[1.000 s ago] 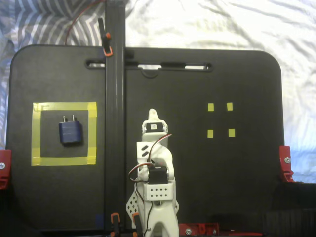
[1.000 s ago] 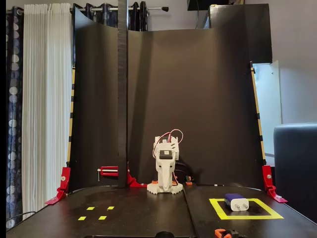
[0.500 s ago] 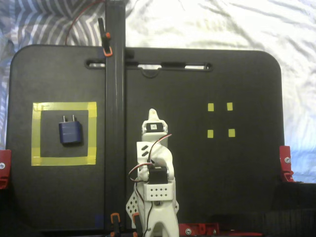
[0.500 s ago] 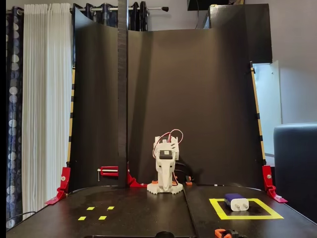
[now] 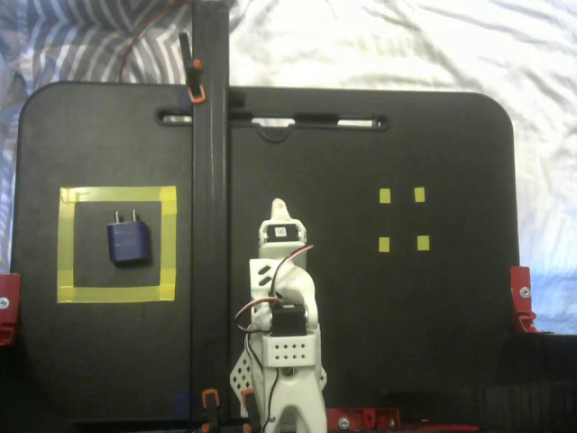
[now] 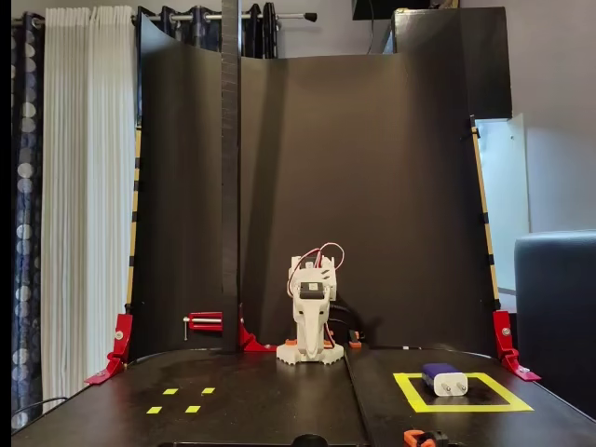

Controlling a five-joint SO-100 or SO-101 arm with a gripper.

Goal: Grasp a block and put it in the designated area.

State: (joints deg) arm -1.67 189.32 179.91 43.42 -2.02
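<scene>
Starting at the near edge of the black table [image 6: 279, 410] in a fixed view from the front, and finding nothing of the task there. Coming next to the designated area [image 6: 408, 391], the big yellow tape square on the right side of that view. Seeing the block [image 6: 444, 379] lying flat on the black part inside it, with two little silver prongs pointing toward the camera. Checking from above in a fixed view and finding the same: sitting well inside the yellow tape, touching none of it, with black floor showing all around. Passing the four tiny yellow squares [image 6: 193, 409] on the left side of the front view, with nothing lying on them. Going further back to the arm [image 6: 311, 326], folded up low over its base, well apart from the block. Looking at the gripper [image 5: 279, 210] from above, pointing away from the base and holding nothing. Not managing to tell open from shut there, being too small and too tucked in. Ending at the tall black wall [image 6: 372, 186] standing behind everything. Judging the job to be looking done: picking up and putting down needing no more work, and leaving nothing to do but maybe resting the arm
</scene>
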